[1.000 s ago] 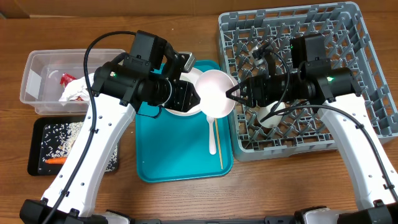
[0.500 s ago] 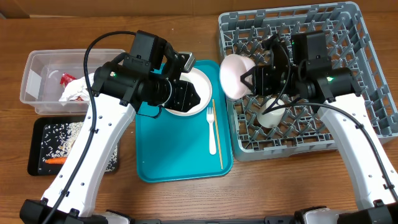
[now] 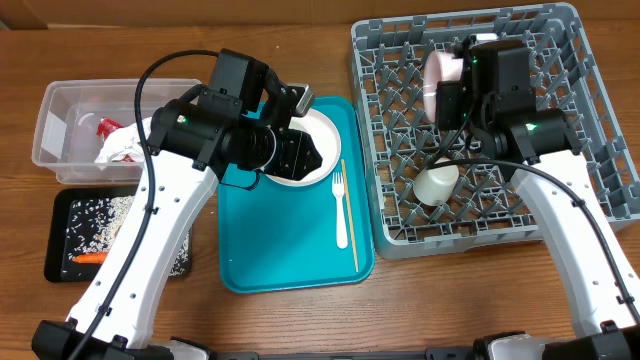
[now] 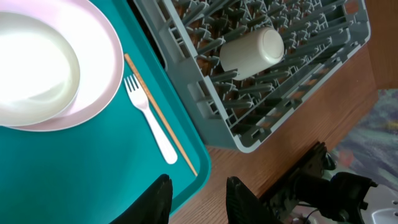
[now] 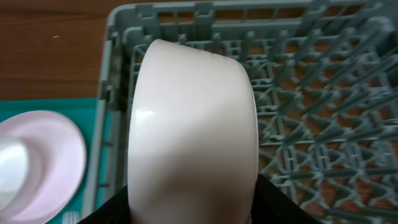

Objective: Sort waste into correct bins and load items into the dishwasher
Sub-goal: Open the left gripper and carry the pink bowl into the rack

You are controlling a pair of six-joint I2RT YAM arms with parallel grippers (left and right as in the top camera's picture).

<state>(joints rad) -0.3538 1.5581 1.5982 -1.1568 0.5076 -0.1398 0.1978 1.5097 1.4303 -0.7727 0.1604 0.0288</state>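
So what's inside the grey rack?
A small white cup lying on its side, and a white bowl held on edge by the right pincer. The arm hides pegs beneath it.

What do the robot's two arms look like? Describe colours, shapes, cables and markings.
The left arm and right arm each have long white links and blocky black joint housings. Black cables loop along them, and a small green light glows on each. The fingers are black.

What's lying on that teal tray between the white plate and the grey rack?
A white plastic fork and a thin wooden stick lie side by side there, stick nearer the rack. Clearest in the overhead view.
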